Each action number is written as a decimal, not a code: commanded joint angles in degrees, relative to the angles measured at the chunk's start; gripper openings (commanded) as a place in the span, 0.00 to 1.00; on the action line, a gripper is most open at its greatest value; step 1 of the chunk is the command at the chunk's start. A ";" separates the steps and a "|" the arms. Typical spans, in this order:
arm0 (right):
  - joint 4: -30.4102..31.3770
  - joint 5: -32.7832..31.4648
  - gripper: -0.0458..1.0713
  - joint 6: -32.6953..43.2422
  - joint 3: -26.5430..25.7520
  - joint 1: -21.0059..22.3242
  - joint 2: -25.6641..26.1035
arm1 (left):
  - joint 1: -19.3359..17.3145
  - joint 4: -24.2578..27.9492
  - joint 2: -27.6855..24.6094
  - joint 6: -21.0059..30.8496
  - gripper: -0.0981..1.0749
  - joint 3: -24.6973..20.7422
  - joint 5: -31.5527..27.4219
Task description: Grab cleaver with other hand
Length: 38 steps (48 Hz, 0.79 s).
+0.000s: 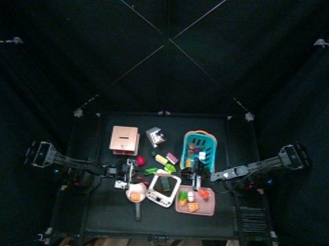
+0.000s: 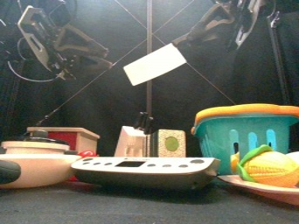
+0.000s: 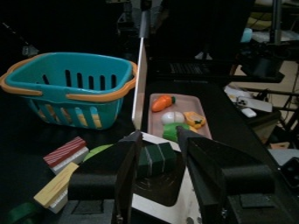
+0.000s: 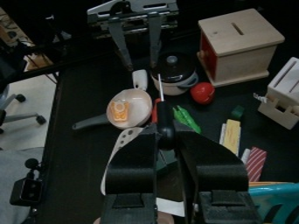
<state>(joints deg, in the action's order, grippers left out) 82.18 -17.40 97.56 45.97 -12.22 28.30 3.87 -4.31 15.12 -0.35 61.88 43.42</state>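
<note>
The cleaver [image 2: 156,63] has a white blade and hangs high in the air over the middle of the table, its flat side facing the front. My right gripper [image 4: 167,137] is shut on the cleaver [image 4: 118,162], with the blade showing beside its jaws. In the left wrist view the blade [image 3: 142,70] shows edge-on. My left gripper [image 3: 163,147] is open, with the blade ahead of its fingertips. The right wrist view shows the left gripper [image 4: 136,44] opposite, with its fingers apart.
A teal basket with an orange rim [image 2: 246,131] stands at the right, with a pink tray of toy food [image 3: 201,112] beside it. A white toy cooktop is at the front middle. A wooden box [image 4: 239,44], a pan with an egg [image 4: 128,109] and a red tomato [image 4: 205,92] lie on the left.
</note>
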 commanded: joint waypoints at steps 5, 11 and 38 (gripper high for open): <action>0.26 0.70 0.42 -0.09 -0.97 -0.09 0.70 | -1.67 0.18 -2.81 -0.18 0.74 -2.55 2.64; 0.26 0.62 0.42 -0.09 -0.97 -0.09 0.70 | -1.76 0.53 -4.92 -0.18 0.74 -4.04 2.90; 0.09 0.62 0.42 -0.09 -0.35 -0.09 0.62 | -1.41 1.93 -8.26 -0.09 0.48 -6.24 3.08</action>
<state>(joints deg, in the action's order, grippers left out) 82.27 -16.88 97.47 45.97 -12.22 28.30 2.37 -2.46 6.15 -0.35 56.43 45.70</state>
